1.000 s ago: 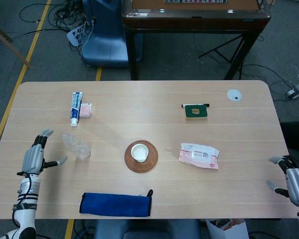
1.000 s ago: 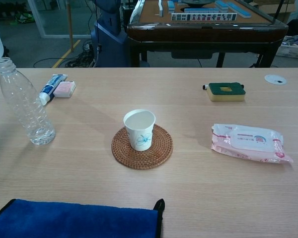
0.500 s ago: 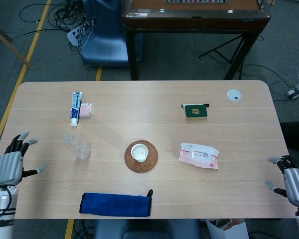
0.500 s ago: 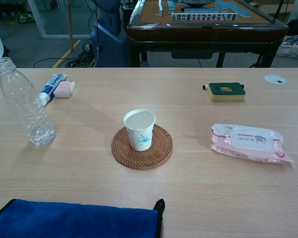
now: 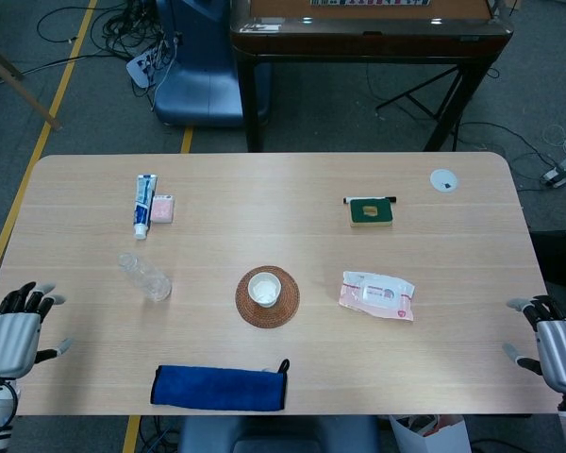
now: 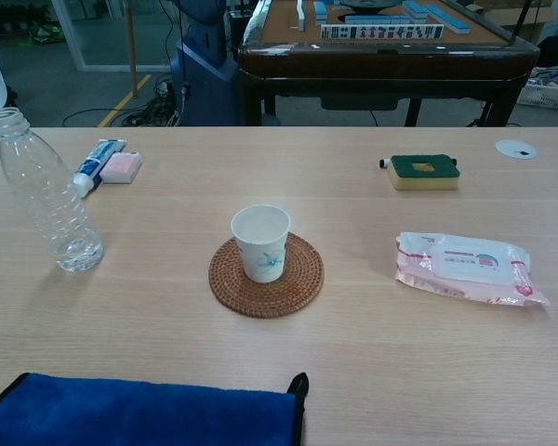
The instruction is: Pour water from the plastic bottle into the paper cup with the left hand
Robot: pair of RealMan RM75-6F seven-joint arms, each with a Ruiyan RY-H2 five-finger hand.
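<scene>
Left hand [image 5: 11, 342] at table's left edge, fingers spread, holding nothing. Right hand [image 5: 558, 351] likewise spread, empty. Plastic bottle [image 6: 48, 195] upright, uncapped, left of paper cup [image 6: 260, 242] on woven coaster [image 6: 298, 279]. Labels unreadable.

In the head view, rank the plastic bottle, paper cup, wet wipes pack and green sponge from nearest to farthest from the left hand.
Measured from the left hand at the table's left edge:
1. Plastic bottle, left side of the table, standing apart from the hand.
2. Paper cup, centre, on the woven coaster.
3. Wet wipes pack, right of the cup.
4. Green sponge, far right area.
</scene>
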